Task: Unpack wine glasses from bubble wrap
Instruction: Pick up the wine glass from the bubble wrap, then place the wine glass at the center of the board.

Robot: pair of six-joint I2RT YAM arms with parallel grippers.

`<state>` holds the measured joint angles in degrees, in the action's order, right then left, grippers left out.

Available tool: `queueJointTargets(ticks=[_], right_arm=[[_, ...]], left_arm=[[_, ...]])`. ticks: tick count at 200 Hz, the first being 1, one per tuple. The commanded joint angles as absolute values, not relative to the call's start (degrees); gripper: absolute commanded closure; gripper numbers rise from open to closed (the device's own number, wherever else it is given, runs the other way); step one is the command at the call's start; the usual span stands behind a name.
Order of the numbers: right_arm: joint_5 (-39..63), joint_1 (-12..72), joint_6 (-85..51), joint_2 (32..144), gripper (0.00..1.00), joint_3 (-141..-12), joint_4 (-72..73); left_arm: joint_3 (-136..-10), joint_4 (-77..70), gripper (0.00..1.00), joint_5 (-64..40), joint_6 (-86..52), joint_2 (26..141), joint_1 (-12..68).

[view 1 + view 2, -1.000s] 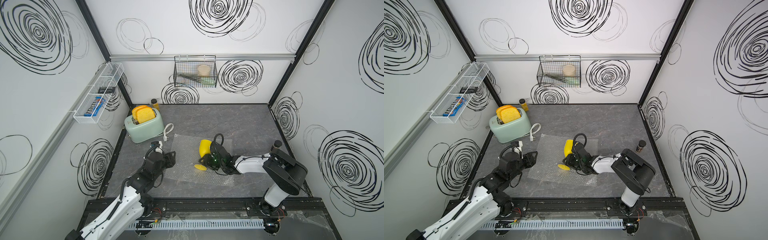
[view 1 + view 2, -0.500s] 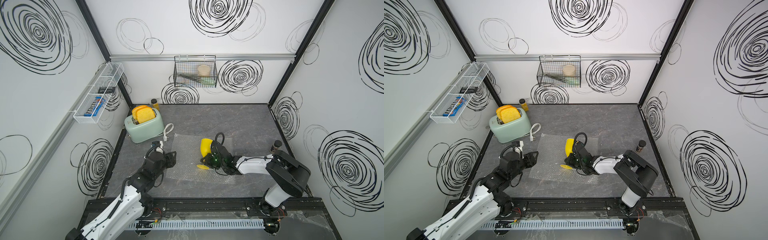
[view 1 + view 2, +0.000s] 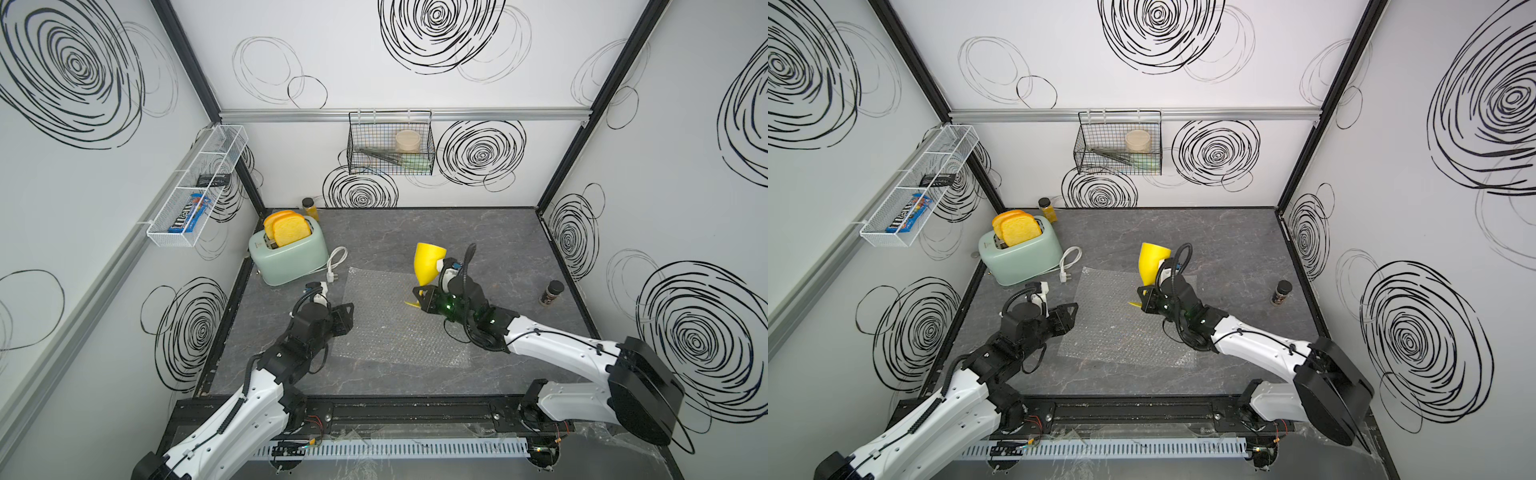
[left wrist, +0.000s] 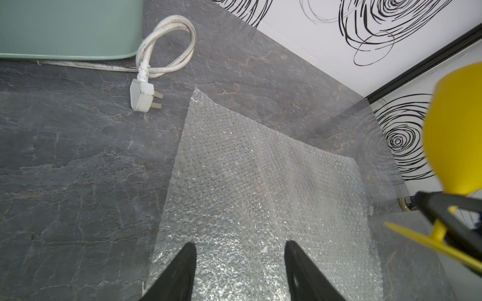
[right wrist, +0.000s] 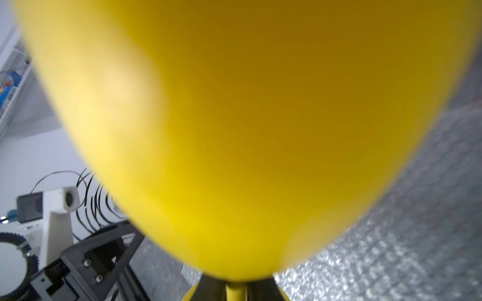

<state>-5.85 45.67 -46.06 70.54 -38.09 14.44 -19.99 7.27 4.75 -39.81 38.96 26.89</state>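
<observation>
The wine glass, a bright yellow goblet (image 3: 428,264) (image 3: 1152,262), is held off the table, cup up and slightly tilted. My right gripper (image 3: 422,296) (image 3: 1145,300) is shut on its short stem (image 5: 236,292), just above the round foot. The cup (image 5: 234,117) fills the right wrist view. The bubble wrap (image 3: 386,324) (image 3: 1117,324) lies spread flat on the grey table beneath the goblet. My left gripper (image 3: 347,318) (image 4: 240,247) hovers open over the wrap's left edge (image 4: 260,182), with nothing between its fingers. The goblet (image 4: 456,135) also shows in the left wrist view.
A mint toaster (image 3: 289,253) with bread slices stands at the back left, its white plug (image 3: 332,272) lying beside the wrap. A dark spice jar (image 3: 552,292) stands at the right. A small bottle (image 3: 309,208) sits by the back wall behind the toaster.
My right gripper has shut on the goblet's stem and raised it from lying on the wrap to cup-up above it. The left arm has not moved.
</observation>
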Motion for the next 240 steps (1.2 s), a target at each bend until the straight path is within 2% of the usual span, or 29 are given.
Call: queueJointTargets(ticks=[1, 56, 97, 140, 185, 240], right_arm=[[-17.8, 41.3, -34.0, 67.9, 0.88, -37.0, 15.4], [-30.8, 27.7, -25.1, 71.9, 0.88, -32.1, 32.8], [-35.0, 20.9, -26.0, 85.4, 0.88, -35.0, 40.9], [-36.3, 16.8, -27.4, 98.7, 0.89, -41.8, 41.4], [-40.8, 17.6, -28.1, 102.4, 0.89, -45.1, 38.2], [-56.6, 28.2, -27.8, 97.0, 0.89, -37.7, 37.7]], left_arm=[[-19.5, 3.7, 0.41, 3.8, -39.5, 39.5, 27.2], [-19.4, 3.4, 0.41, 2.8, -40.2, 40.5, 27.5], [-20.1, 2.9, 0.41, 2.2, -40.4, 42.3, 28.0], [-21.1, 3.2, 0.41, 2.5, -41.0, 42.8, 28.1], [-22.1, 4.0, 0.41, 3.0, -40.8, 42.5, 28.0], [-22.1, 4.7, 0.41, 1.5, -41.4, 41.4, 27.6]])
